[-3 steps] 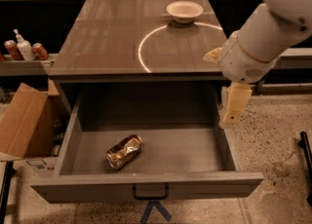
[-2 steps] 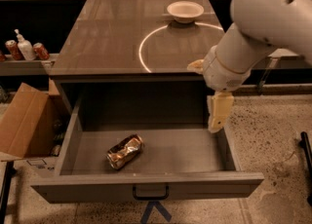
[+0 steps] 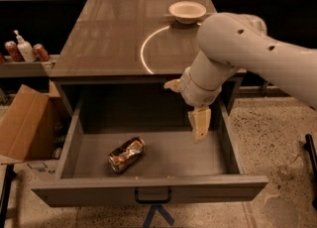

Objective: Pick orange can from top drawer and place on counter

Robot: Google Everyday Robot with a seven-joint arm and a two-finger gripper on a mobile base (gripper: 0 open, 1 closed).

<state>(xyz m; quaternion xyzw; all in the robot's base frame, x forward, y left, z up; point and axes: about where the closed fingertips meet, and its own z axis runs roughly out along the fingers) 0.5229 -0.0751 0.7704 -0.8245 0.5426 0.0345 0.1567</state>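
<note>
The orange can [image 3: 127,154], dented and shiny, lies on its side on the floor of the open top drawer [image 3: 148,187], left of middle. My gripper [image 3: 200,125] hangs point-down over the drawer's right half, to the right of the can and apart from it, holding nothing. The arm reaches in from the right over the counter's front right corner. The counter [image 3: 104,38] with its thin white ring [image 3: 143,48] lies behind the drawer.
A white bowl [image 3: 187,11] sits at the counter's back right. A cardboard box [image 3: 25,123] stands on the floor to the left. Two red cans [image 3: 40,52] and a white bottle [image 3: 24,48] stand on a narrow shelf at far left. Speckled floor lies to the right.
The arm has swung left and down, from beside the drawer's right wall to over the drawer's right interior. The can has not moved.
</note>
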